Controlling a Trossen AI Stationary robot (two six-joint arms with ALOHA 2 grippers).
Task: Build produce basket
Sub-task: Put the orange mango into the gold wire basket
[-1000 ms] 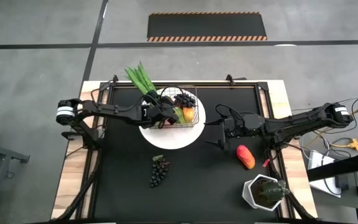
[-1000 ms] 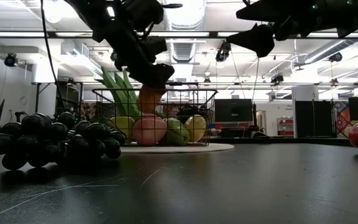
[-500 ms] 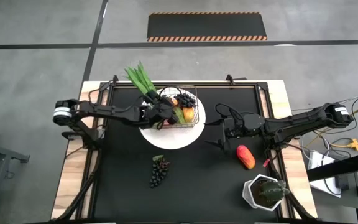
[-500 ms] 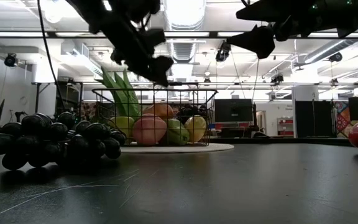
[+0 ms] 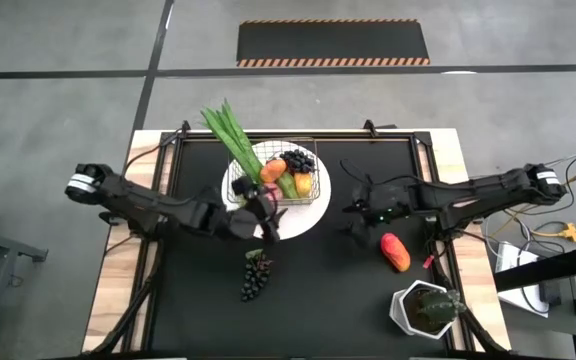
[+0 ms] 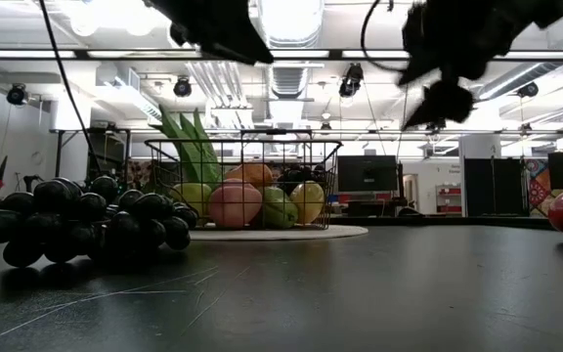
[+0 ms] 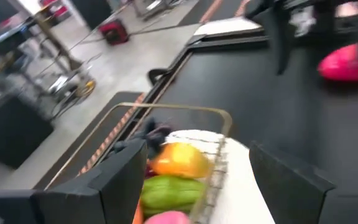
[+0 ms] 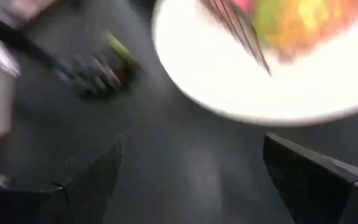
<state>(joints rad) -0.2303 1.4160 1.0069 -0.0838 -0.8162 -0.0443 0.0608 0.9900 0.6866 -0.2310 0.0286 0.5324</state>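
The wire basket [image 5: 316, 192] stands on a round white plate [image 5: 303, 222] at the table's far middle. It holds an orange fruit [image 5: 273, 170], dark grapes [image 5: 298, 160], green and yellow fruit, and a pink peach [image 6: 235, 205]. Green leafy stalks [image 5: 228, 132] stick out over its far-left corner. My left gripper [image 5: 266, 220] hovers open and empty above the plate's near-left edge. My right gripper [image 5: 353, 215] hangs open and empty to the right of the plate. A dark grape bunch [image 5: 256, 275] and a red-orange fruit [image 5: 395, 252] lie on the mat.
A green plant in a white hexagonal pot [image 5: 426, 310] stands at the near right corner. The black mat [image 5: 328, 300] lies bare between the grape bunch and the pot. In the low view the loose grape bunch [image 6: 76, 220] lies close to the camera at the left.
My left gripper has let go of the orange fruit, which now lies in the basket on the other fruit. The gripper has then risen and drawn back toward the table's near edge, off the basket. My right gripper has rolled and tipped downward in place.
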